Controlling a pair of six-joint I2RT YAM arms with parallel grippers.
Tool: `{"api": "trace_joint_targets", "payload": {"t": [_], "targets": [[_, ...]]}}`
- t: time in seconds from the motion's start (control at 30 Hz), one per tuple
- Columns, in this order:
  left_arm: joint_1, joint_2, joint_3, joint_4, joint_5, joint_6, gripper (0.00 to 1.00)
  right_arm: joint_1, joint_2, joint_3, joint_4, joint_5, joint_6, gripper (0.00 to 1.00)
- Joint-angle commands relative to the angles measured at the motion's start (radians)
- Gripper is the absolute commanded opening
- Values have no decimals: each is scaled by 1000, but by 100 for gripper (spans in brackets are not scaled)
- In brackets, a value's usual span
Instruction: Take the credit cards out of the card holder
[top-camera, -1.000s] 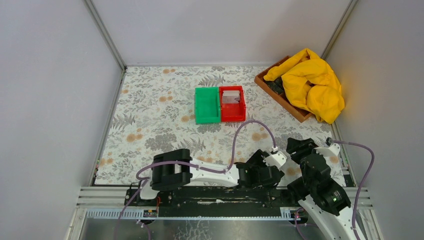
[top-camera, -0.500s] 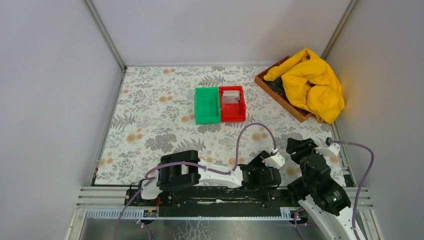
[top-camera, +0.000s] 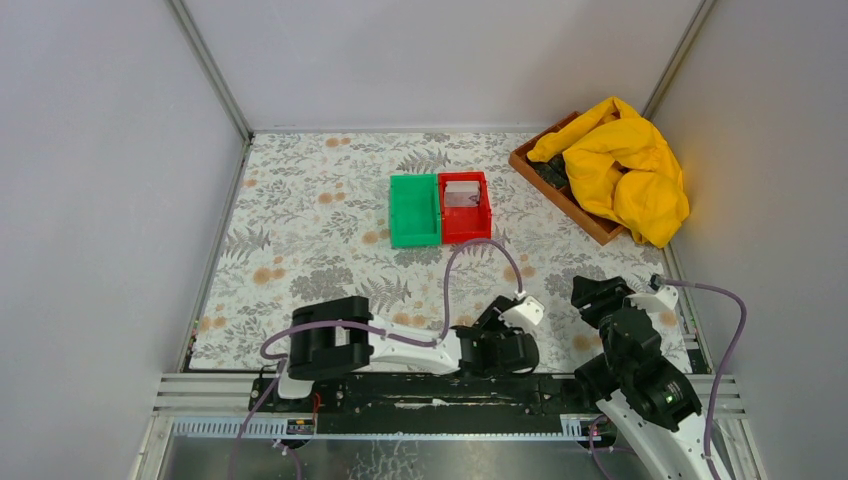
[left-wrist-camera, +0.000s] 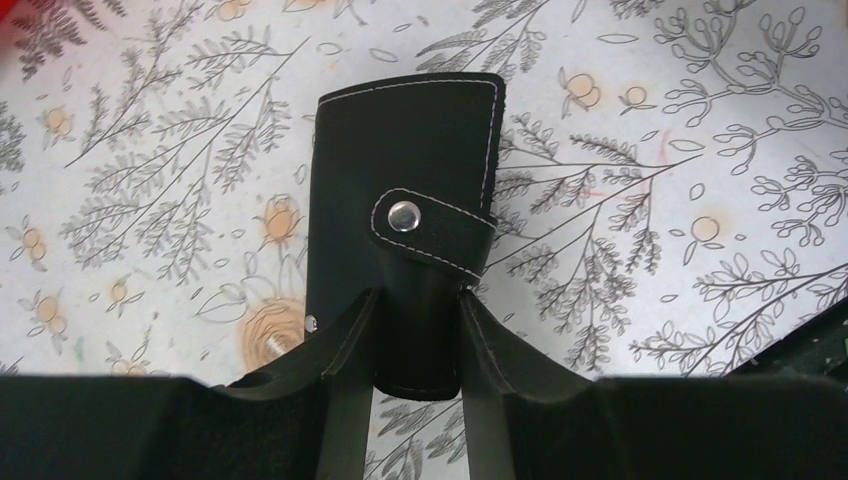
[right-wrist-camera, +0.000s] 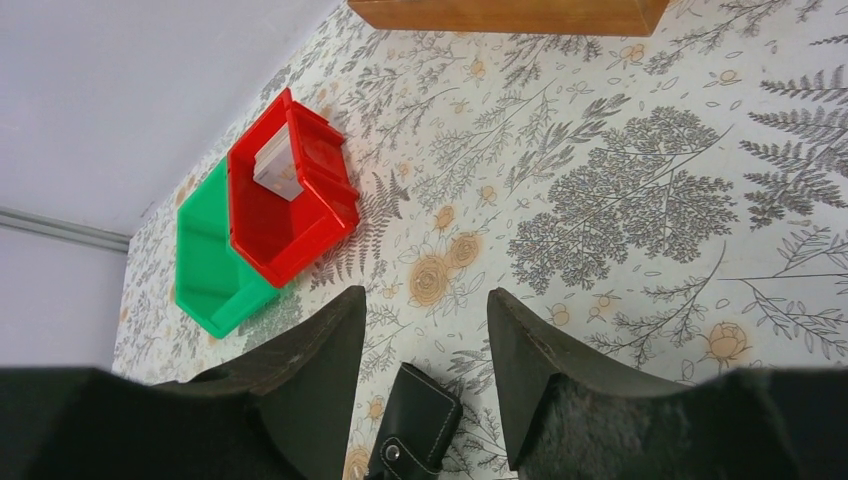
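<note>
The card holder (left-wrist-camera: 410, 170), black with white stitching, lies closed on the flowered table with its snap strap fastened. My left gripper (left-wrist-camera: 418, 330) is shut on its near end, one finger pressed against each side. In the top view the left gripper (top-camera: 503, 347) lies low at the near edge and covers the holder. My right gripper (right-wrist-camera: 425, 310) hangs open above the table, and the card holder (right-wrist-camera: 420, 420) shows below the gap between its fingers. A pale box stands in the red bin (top-camera: 466, 222). Any cards inside the holder are hidden.
A green bin (top-camera: 414, 210) sits against the red bin's left side at mid-table. A wooden tray (top-camera: 560, 190) holding a crumpled yellow cloth (top-camera: 625, 170) stands at the back right. Grey walls close in the table on three sides.
My left gripper has closed from wide open onto the card holder, and its wrist has shifted a little to the left. The right arm has stayed put.
</note>
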Motion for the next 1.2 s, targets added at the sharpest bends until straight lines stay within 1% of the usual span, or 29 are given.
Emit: {"api": "trace_joint_targets", "payload": {"t": [0.0, 0.07, 0.17, 0.23, 0.3, 0.4, 0.5, 0.57, 0.63, 0.67, 0.7, 0.77, 0.9, 1.03, 1.1, 1.17], "targets": [[8, -72, -31, -73, -65, -72, 32, -2, -5, -12, 70, -52, -43, 56], [11, -75, -13, -168, -119, -129, 33, -2, 27, -15, 86, -81, -56, 58], [25, -79, -5, -297, -167, -231, 34, -3, 121, -7, 109, -144, -81, 60], [38, -85, -15, -365, -186, -319, 34, -2, 207, 0, 134, -195, -99, 62], [49, -86, -18, -448, -225, -438, 36, -3, 288, -7, 174, -256, -109, 62], [66, -65, -1, -563, -274, -575, 44, -3, 371, -34, 258, -334, -108, 62], [81, -24, 39, -659, -307, -665, 50, -3, 374, -66, 307, -361, -98, 63], [93, -11, 50, -671, -311, -682, 55, -3, 353, -71, 302, -358, -98, 62], [94, -14, 56, -674, -311, -705, 70, -2, 332, -67, 275, -343, -109, 62], [95, -20, 58, -676, -310, -720, 76, -2, 322, -66, 265, -332, -116, 62], [94, -27, 60, -679, -306, -740, 78, -2, 313, -66, 256, -324, -124, 62], [85, -47, 67, -680, -306, -763, 82, -2, 305, -62, 242, -317, -138, 62], [48, -96, 94, -724, -360, -802, 88, -2, 313, -63, 247, -319, -163, 62], [18, -211, 58, -725, -405, -780, 96, -2, 361, -90, 314, -343, -147, 62], [1, -302, 8, -717, -412, -779, 98, -2, 383, -114, 349, -363, -103, 57], [-13, -420, -71, -666, -408, -744, 98, -3, 385, -155, 400, -347, -34, 46]]}}
